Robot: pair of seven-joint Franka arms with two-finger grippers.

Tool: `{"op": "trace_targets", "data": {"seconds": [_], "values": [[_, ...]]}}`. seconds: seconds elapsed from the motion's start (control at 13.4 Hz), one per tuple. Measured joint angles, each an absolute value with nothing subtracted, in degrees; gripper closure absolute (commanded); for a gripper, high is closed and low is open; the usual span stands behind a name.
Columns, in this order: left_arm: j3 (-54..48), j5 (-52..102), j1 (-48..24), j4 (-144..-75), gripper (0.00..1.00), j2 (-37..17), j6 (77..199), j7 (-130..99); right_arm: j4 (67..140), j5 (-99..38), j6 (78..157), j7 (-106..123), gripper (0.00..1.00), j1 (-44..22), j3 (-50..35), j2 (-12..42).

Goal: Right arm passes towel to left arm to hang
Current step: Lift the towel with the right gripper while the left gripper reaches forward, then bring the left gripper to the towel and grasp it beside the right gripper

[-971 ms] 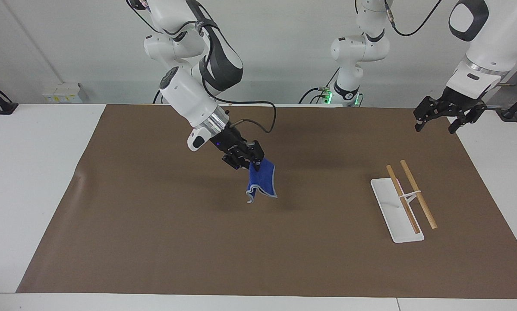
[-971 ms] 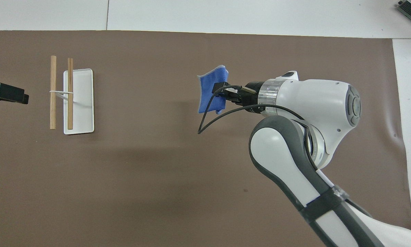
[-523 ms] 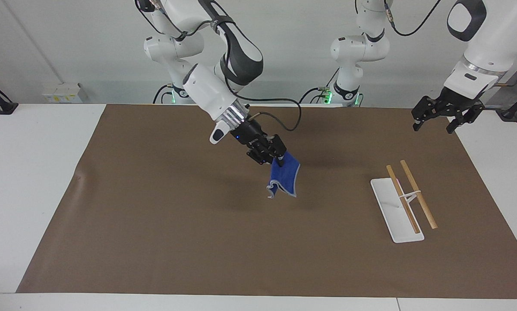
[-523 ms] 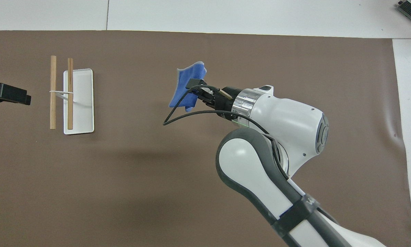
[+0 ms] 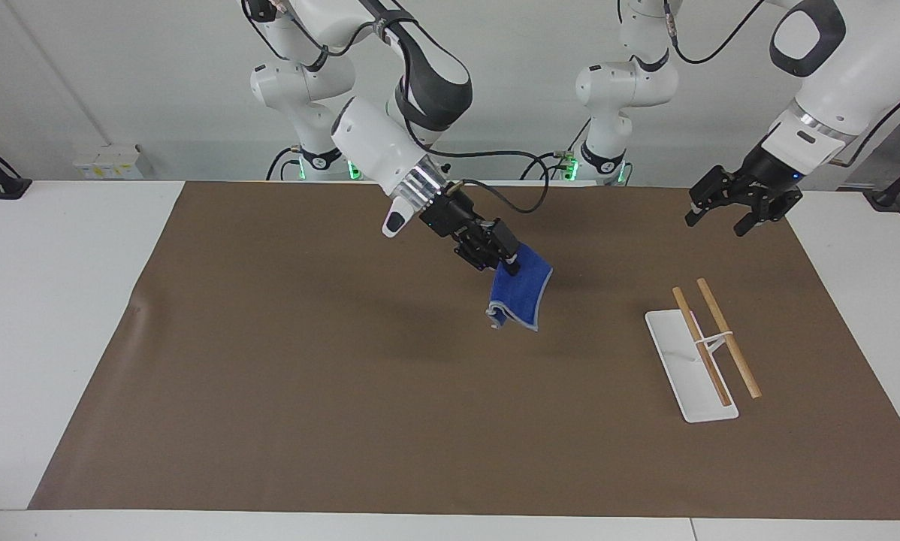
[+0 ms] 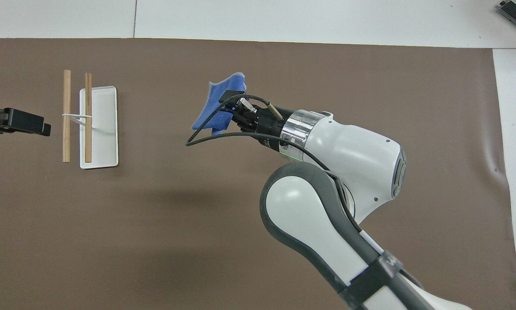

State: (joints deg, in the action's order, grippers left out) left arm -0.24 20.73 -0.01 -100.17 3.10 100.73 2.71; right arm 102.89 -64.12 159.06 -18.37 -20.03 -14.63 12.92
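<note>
While the right gripper (image 5: 495, 252) carries the towel (image 5: 521, 294) through the air, its fingers are clamped on one upper corner of the cloth, and the rest hangs free below, clear of the brown mat (image 5: 307, 391). The towel is over the middle of the mat, toward the left arm's end of centre. In the overhead view the right gripper (image 6: 234, 110) and towel (image 6: 219, 110) sit between the mat's centre and the rack (image 6: 92, 122).

Change from the earlier frames: one second ago the right gripper held the towel over a point closer to the right arm's end of the table. It has since travelled in steps toward the rack, and the wrist has swung so the cloth leads. The towel hangs in the same folded shape, so the grip appears secure.

The left gripper (image 5: 743, 204) has also shifted. Earlier it hung at the mat's edge at the left arm's end; it is now over the mat, beside the rack, with its fingers spread apart and holding nothing. In the overhead view the left gripper (image 6: 19, 122) shows more of itself.

Judgement: both arms are converging, so the transfer is approaching but has not begun. The two grippers are well apart. The rack's two wooden rods (image 5: 713, 342) are bare.
</note>
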Motion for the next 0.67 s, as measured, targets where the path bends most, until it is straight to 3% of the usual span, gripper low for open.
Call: {"op": "trace_targets", "data": {"seconds": [0.37,0.67], "values": [[-1.50,37.34,-0.81,-111.16,0.00,7.73,110.30,-6.68,102.87,-64.12,159.06,-18.38,1.00,-20.01,-14.60,13.22],[-1.78,42.96,-7.82,-115.47,0.00,8.34,121.01,-20.20,102.86,-64.12,159.06,-18.38,1.00,-20.01,-14.60,13.22]]}}
